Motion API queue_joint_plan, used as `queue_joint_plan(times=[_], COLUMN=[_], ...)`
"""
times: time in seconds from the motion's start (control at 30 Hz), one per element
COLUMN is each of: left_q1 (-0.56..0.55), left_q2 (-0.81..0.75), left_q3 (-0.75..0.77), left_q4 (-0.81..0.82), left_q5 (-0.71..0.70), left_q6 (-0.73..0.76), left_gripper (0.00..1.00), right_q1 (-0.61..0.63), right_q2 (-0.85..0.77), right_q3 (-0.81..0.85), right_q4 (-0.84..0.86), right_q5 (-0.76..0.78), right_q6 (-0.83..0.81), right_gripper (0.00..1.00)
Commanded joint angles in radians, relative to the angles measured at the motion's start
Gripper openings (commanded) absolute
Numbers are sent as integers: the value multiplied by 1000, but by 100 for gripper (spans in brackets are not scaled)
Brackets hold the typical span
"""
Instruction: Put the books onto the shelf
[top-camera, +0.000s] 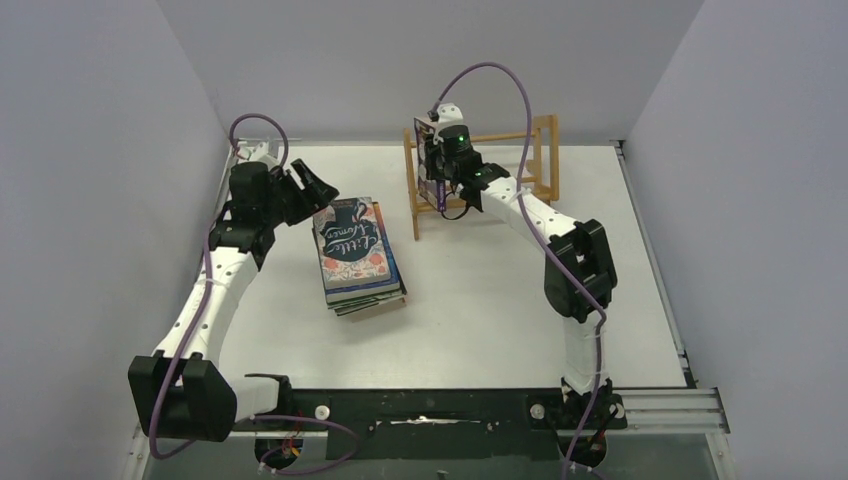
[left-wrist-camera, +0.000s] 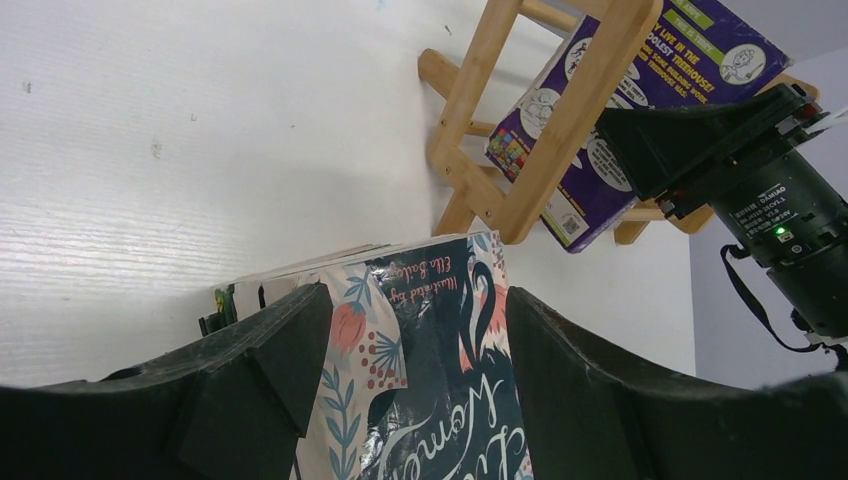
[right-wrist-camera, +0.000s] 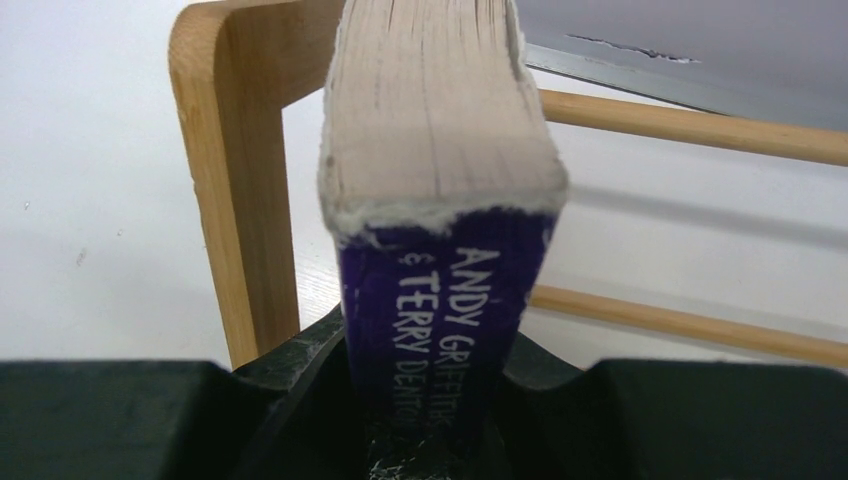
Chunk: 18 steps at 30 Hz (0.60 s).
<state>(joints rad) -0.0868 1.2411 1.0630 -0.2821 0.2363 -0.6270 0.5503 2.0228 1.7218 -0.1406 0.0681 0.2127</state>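
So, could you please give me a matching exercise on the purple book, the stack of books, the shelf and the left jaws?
1 purple book
2 stack of books
3 shelf
4 left jaws

A lying flat on the table
B open, close to the stack
C standing at the table's far side
D gripped in the right jaws at the shelf's left end

Pairs: 1-D, 2-A, 3-C, 4-B.
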Motion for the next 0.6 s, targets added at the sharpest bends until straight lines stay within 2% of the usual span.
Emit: queue_joint_plan(times=[0.0,0.27,0.47,0.57], left_q1=[11,13,14,15], left_q2=[-36,-45,-48,-48], left_q3=[-14,-27,-25,-23], left_q4=[59,57,48,46], left_q5=[13,16,8,6], left_q6=[-9,-6,-2,-1], left_gripper=[64,64,64,64], right_q1=[19,32,38,39], right_q2=[2,61,59,47], right_q3=[103,174,172,158], right_q4=[78,65,76,87], right_q5=[32,47,48,53], right_q6=[-18,-22,-22,-27], right_gripper=[0,2,23,28])
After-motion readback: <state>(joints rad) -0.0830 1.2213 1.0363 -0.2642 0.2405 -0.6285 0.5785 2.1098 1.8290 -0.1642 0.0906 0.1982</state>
